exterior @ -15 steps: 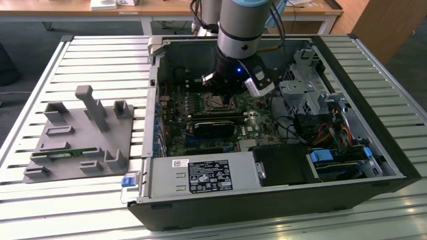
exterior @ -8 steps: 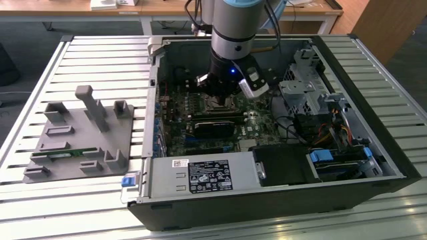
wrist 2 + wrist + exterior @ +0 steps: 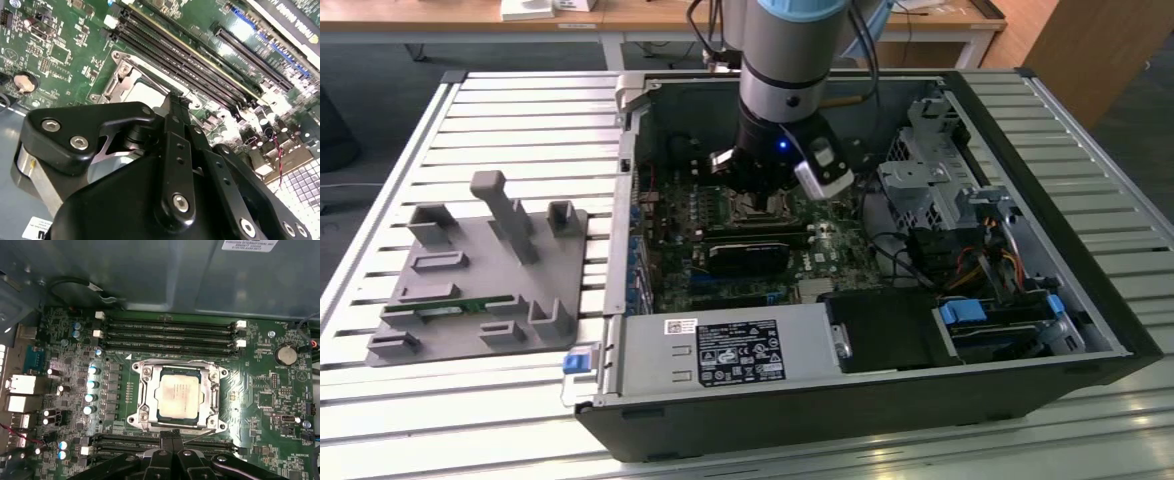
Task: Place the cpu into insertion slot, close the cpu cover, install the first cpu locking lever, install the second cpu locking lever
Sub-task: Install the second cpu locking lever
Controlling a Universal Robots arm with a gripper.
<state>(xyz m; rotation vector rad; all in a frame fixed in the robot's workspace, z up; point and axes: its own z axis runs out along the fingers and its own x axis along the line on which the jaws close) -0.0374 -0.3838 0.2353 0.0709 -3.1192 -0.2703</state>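
The cpu [image 3: 176,392], with its pale beige top, lies flat in the insertion slot [image 3: 176,416] on the green board. Around it the silvery cpu cover [image 3: 145,390] lies down flat, and the chip shows through its window. In the first wrist view my gripper [image 3: 172,434] is shut, its two black fingers pressed together just off the socket's edge, with nothing seen between them. In the second wrist view the gripper [image 3: 176,100] points at the cpu cover [image 3: 117,82] and the cpu [image 3: 147,92]. In the exterior view the gripper [image 3: 758,195] hangs inside the open computer case.
Rows of memory slots [image 3: 170,327] run along two sides of the socket. A black card [image 3: 747,255] lies near it, a power supply [image 3: 720,350] and a drive cage [image 3: 934,190] crowd the case [image 3: 1067,330]. A grey fixture [image 3: 467,270] stands at the exterior view's left.
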